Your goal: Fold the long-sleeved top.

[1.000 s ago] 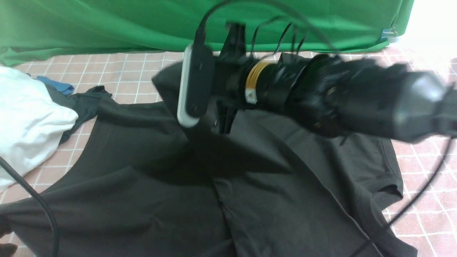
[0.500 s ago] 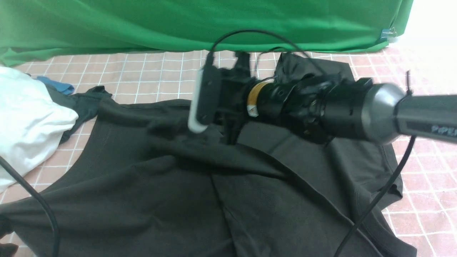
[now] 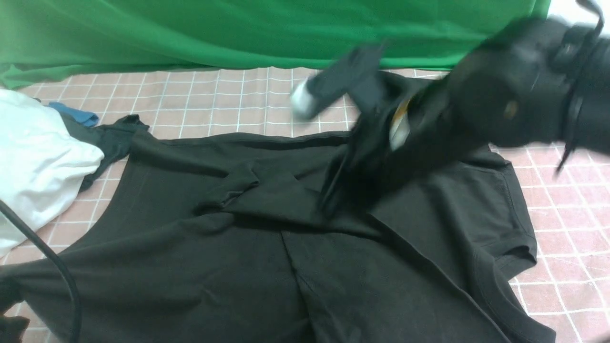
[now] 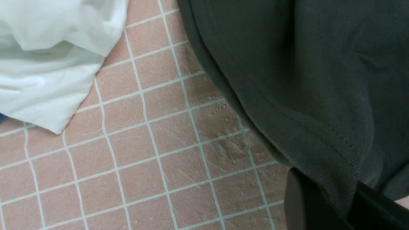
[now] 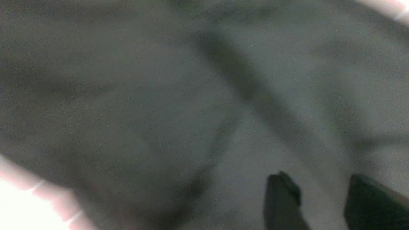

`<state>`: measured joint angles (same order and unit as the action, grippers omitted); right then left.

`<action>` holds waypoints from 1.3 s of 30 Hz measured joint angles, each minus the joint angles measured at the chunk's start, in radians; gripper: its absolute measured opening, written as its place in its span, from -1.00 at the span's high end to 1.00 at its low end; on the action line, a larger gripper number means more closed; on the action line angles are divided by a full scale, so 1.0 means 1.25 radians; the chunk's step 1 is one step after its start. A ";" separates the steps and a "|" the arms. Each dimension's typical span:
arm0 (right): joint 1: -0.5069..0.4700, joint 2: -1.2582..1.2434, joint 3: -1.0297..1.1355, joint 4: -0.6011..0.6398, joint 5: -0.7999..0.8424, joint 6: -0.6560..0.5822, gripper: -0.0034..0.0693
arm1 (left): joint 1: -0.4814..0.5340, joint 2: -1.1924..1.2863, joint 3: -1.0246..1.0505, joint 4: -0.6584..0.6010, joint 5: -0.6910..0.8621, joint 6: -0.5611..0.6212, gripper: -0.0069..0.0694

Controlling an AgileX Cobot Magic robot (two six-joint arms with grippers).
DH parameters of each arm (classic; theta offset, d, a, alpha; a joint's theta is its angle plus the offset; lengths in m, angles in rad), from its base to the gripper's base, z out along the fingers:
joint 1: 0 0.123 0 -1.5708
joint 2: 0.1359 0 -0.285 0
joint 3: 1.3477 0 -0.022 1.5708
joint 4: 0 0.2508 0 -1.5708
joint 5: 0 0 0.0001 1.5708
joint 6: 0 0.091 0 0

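Our right fingers stand apart with an empty gap between them; the black top lies spread directly below their tips, though we cannot tell whether they touch it. Our left fingers are clamped on the top's stitched hem. Beyond them lies the pink checked mat, with a white cloth well apart from them

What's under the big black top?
The pink checked table cover shows around the long-sleeved top, running beneath its edges. Anything else under it is hidden.
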<state>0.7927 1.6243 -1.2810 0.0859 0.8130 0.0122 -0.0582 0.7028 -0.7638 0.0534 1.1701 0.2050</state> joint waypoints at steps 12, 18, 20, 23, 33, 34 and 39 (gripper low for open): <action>0.110 0.198 0.048 -0.011 -0.071 0.086 -0.37 | 0.000 -0.001 0.000 0.000 0.040 0.001 0.72; 0.110 0.241 0.048 -0.069 -0.109 0.104 -0.20 | 0.000 -0.001 0.000 0.000 0.040 0.001 0.72; 0.110 0.244 0.048 -0.074 -0.111 0.105 -0.03 | 0.000 -0.001 0.000 0.000 0.040 0.001 0.72; 0.110 0.245 0.048 -0.096 -0.114 0.105 0.23 | 0.000 -0.001 0.000 -0.001 0.040 0.001 0.72; 0.110 0.245 0.048 -0.131 -0.090 0.100 0.80 | 0.000 -0.001 0.000 -0.003 0.040 0.001 0.72; 0.111 0.237 0.048 -0.131 -0.081 0.098 0.80 | 0.000 -0.001 0.000 -0.003 0.040 0.001 0.72; 0.161 0.155 0.048 -0.134 -0.041 0.091 0.81 | 0.000 -0.001 0.000 -0.003 0.040 -0.001 0.72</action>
<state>0.9944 1.8181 -1.2208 -0.0815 0.7615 0.1264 -0.0582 0.7010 -0.7638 0.0500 1.2207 0.2041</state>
